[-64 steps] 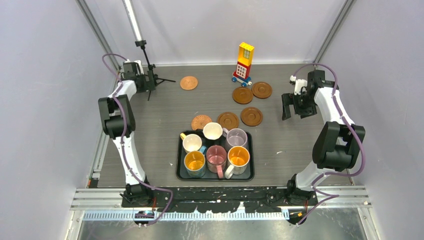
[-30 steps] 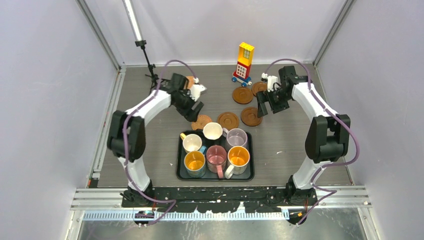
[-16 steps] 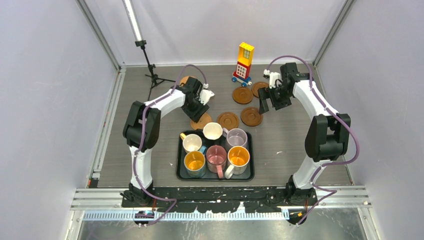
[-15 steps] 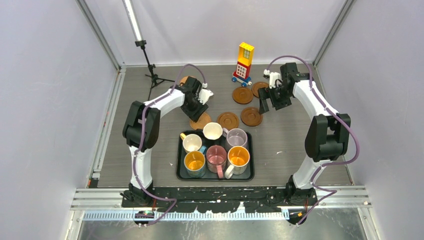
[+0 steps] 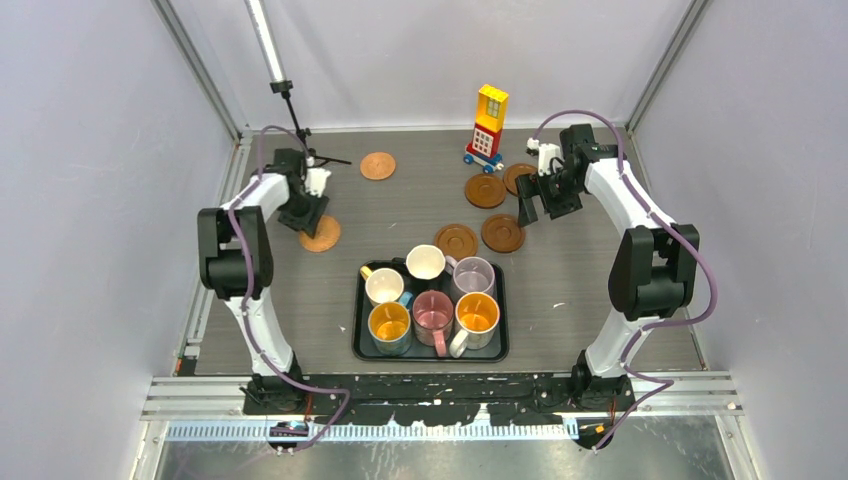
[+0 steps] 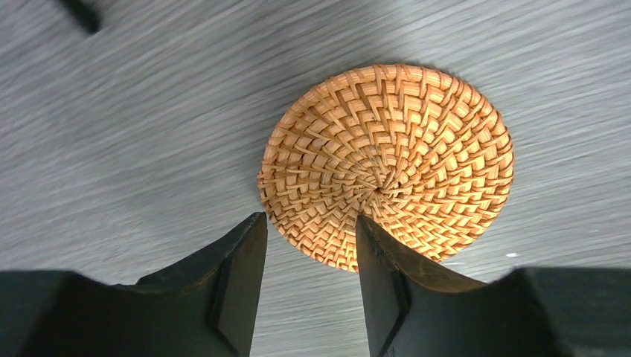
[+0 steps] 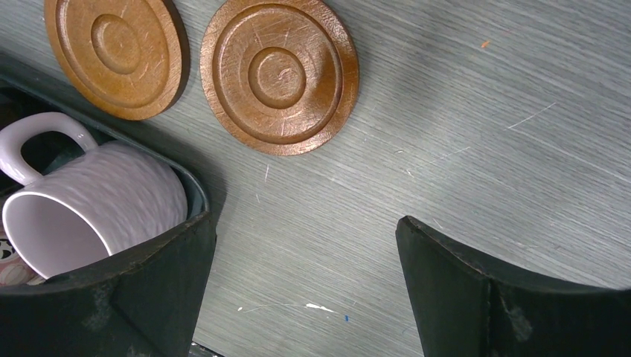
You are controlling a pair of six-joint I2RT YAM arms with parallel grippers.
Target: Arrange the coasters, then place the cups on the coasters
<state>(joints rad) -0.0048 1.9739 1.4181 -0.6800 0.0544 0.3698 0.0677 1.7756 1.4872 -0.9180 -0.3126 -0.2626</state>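
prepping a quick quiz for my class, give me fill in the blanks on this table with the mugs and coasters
1. The black tray holds ___ mugs.
2. The coaster by the left gripper is ___ like a basket, not solid wood.
3. The right gripper is wide ___, with nothing between its fingers.
4. The toy block tower has a ___ top.

Missing words: six; woven; open; yellow

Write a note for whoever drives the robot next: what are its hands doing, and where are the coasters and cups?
Left gripper: half closed at the woven coaster, table's left; grip unclear.
Right gripper: open, empty, above the table by the wooden coasters.
Cups: all six in the black tray.
Done: no cup on a coaster.
To do: arrange coasters, then set a cup on each.
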